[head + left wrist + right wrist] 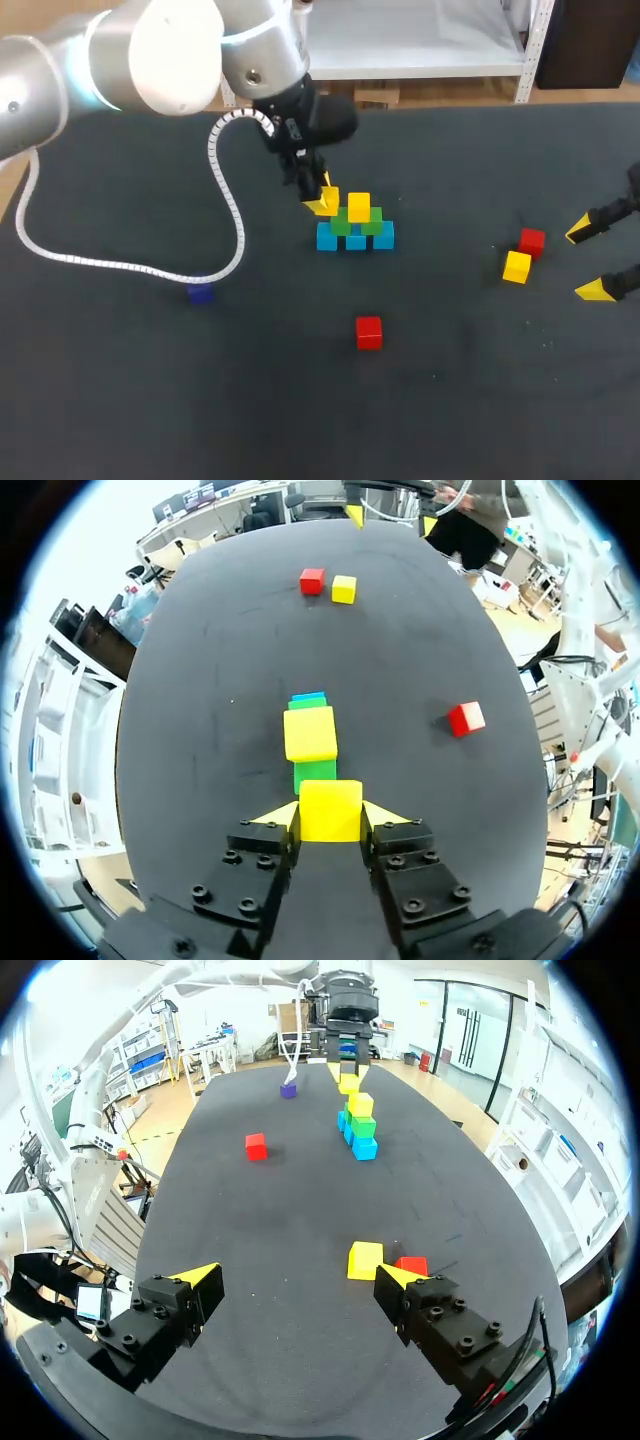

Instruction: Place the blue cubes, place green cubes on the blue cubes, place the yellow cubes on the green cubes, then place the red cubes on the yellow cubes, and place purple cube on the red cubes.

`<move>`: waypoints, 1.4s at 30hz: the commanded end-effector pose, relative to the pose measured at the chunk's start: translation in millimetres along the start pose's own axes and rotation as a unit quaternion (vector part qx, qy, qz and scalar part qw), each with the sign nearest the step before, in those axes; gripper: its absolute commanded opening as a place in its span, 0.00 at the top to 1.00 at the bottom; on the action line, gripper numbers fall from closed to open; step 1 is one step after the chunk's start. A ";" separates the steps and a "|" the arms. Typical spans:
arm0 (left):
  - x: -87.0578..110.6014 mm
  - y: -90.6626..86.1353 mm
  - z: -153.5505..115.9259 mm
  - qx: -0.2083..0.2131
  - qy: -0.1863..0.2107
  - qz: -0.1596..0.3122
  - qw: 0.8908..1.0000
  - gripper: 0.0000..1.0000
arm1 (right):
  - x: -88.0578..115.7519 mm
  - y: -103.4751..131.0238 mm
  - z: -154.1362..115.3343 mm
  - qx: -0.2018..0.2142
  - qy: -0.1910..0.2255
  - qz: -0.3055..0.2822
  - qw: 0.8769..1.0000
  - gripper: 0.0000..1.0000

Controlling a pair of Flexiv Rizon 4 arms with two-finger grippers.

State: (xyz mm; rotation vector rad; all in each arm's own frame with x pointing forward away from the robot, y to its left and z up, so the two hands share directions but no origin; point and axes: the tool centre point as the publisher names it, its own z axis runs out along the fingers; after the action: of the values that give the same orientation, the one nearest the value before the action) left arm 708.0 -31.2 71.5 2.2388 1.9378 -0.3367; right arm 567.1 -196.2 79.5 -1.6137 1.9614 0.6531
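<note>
Gripping: left gripper (330, 820) is clamped on the held yellow cube (330, 802), one finger on each side
Held cube spot: left end of the stack, just beside the top yellow cube (359, 207) and above a green cube; can't tell if it touches the green
Stack: three blue cubes (355, 240) in a row on the table (150, 380), two green cubes (372, 226) on them, top yellow cube centred on the greens
Right gripper (298, 1282): fingers wide apart, nothing between them, at the table's right edge
Near right gripper: spare yellow cube (517, 267) and far red cube (532, 241), just beside each other
Front of stack: near red cube (369, 332), well apart from it
Purple cube (200, 293): left of the stack, beside the left arm's white cable (230, 200)
</note>
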 end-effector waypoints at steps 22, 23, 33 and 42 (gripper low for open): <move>-0.3 14.1 10.9 0.003 0.017 -0.041 0.999 1.00 | 0.3 -0.2 0.3 0.000 -0.001 -0.001 1.000 0.00; -0.5 14.3 10.9 0.003 0.017 -0.041 0.999 1.00 | 0.3 -0.2 0.3 0.000 -0.001 -0.001 1.000 0.00; -4.0 13.4 12.3 0.004 0.016 -0.037 0.999 1.00 | 0.3 -0.2 0.3 0.000 -0.001 -0.001 1.000 0.00; -5.5 12.7 14.0 0.004 0.016 -0.036 0.999 1.00 | 0.3 -0.2 0.3 0.000 -0.001 -0.001 1.000 0.00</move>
State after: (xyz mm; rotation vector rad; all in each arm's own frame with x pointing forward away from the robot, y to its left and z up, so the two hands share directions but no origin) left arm 716.7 -41.0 59.1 2.1920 2.0396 -0.3201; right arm 567.1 -196.2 79.6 -1.6137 1.9614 0.6531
